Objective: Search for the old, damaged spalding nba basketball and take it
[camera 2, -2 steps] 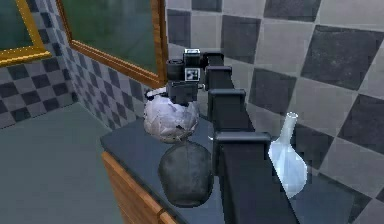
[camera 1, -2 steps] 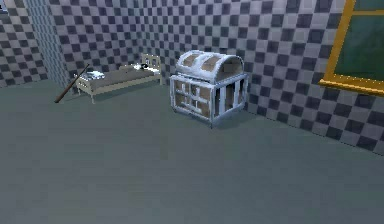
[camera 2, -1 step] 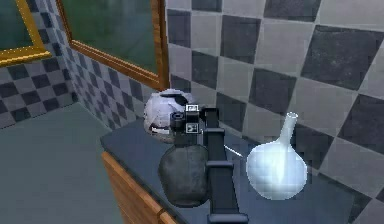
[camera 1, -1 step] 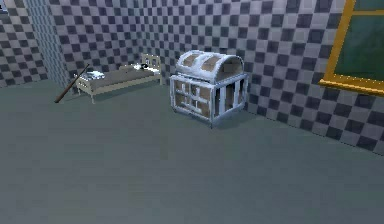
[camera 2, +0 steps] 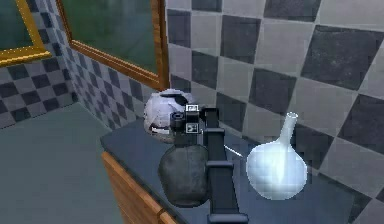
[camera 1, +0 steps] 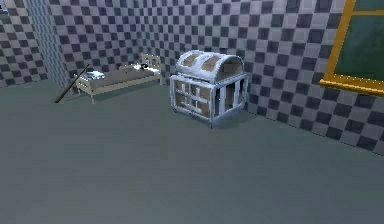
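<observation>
Where the forward view looks across grey floor, a bed [camera 1: 120, 78] and a domed chest [camera 1: 207, 88] stand by checkered walls. On the arm side view's surface [camera 2: 135, 150], the claw [camera 2: 176, 124] shows near a white round thing [camera 2: 160, 106] and a dark lumpy ball [camera 2: 185, 172], perhaps the basketball; whether the claw holds anything cannot be told.

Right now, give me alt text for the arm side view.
The arm reaches over a dark counter, its hand near a white round thing. A dark grey lump and a white vase flank the arm; checkered wall, window behind.
</observation>
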Controlling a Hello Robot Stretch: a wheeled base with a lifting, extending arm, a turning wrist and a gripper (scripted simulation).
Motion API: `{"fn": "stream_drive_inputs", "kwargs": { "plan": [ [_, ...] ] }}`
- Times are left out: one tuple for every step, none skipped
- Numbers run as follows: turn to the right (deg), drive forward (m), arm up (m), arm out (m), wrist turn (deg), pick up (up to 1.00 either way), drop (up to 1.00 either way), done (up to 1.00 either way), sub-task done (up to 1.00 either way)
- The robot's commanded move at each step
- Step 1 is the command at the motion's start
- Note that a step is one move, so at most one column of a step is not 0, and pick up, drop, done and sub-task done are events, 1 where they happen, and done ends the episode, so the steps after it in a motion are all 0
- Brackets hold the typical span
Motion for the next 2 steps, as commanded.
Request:
{"fn": "stream_drive_inputs", "kwargs": {
  "plan": [
    [0.0, 0.00, 0.10, 0.00, 0.0, 0.00, 0.00, 0.00, 0.00],
    [0.0, 0.00, 0.00, 0.00, 0.0, 0.00, 0.00, 1.00, 0.00]
  ]
}}
